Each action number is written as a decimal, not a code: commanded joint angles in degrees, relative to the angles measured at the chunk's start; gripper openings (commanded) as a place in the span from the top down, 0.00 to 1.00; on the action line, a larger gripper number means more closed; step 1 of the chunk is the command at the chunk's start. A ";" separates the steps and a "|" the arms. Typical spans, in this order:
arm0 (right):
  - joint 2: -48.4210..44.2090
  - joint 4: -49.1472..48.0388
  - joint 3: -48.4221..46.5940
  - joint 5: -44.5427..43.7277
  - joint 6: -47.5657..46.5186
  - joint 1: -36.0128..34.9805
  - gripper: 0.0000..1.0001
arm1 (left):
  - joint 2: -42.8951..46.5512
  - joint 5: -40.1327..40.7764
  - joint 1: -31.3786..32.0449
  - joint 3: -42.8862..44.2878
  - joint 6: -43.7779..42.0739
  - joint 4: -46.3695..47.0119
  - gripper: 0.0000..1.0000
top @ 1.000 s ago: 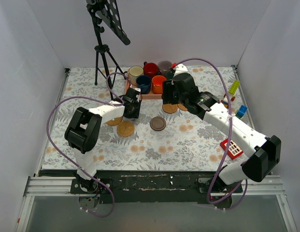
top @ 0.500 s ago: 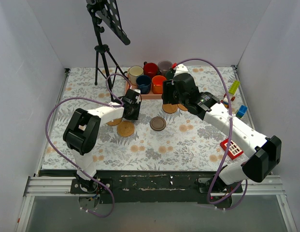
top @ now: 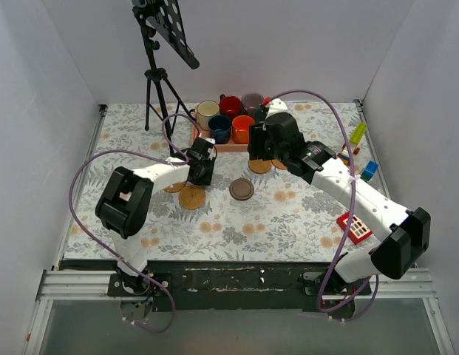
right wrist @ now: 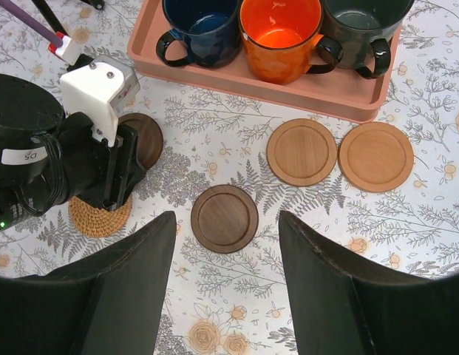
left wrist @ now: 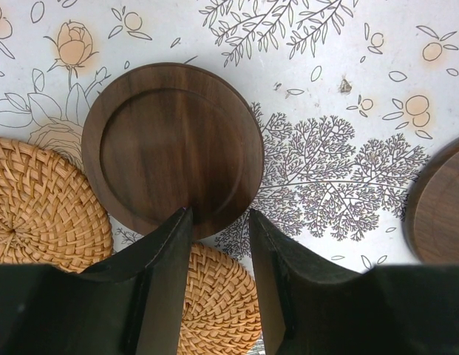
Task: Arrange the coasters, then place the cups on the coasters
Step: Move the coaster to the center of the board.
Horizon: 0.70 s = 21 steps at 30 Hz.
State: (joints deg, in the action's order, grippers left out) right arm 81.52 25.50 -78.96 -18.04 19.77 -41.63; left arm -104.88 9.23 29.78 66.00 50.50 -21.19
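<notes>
The left end effector (left wrist: pixel 218 218) is the one on the job. Its fingers stand a narrow gap apart, not pressed together and not pinching anything I can see. The near rim of a dark brown coaster (left wrist: pixel 172 148) shows in that gap, and the rest of the disc lies straight ahead of the fingertips, flat on the counter (top: pixel 288 214). It sits just off the near-left corner of the pink tray (right wrist: pixel 229 80). Being round, it has no long axis to line up on. All that counts is that the fingers are at its near edge and the left arm is much the nearer.

The right end effector (right wrist: pixel 227 218) hangs spread wide and empty over a second dark coaster (right wrist: pixel 224 203), out from the tray's near wall towards the arms. Two tan wooden coasters (right wrist: pixel 301 151) lie side by side close to that wall.

I can't tell whether the left fingers are touching the disc or are just above it. Two woven coasters (left wrist: pixel 44 196) lie beside it on the side away from the tray, one mostly hidden under the fingers. The navy cup (right wrist: pixel 196 26), the orange cup (right wrist: pixel 281 37) and the dark green cup (right wrist: pixel 362 26) stand in the tray, cut off at the top of the right wrist view. From above, the right arm covers the green one.
</notes>
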 commanded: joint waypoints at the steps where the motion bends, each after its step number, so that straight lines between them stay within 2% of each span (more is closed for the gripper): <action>1: -2.06 -1.94 0.12 -0.68 0.53 -0.12 0.35 | 2.49 0.70 0.37 -0.52 0.39 -2.54 0.64; 21: -2.77 -2.12 0.74 -2.08 -0.43 -0.12 0.34 | -0.50 0.96 0.37 7.04 0.74 -3.59 0.57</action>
State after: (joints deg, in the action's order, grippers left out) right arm 80.71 25.52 -78.83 -18.72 19.66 -41.63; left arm -105.47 9.52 29.85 70.08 50.83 -24.32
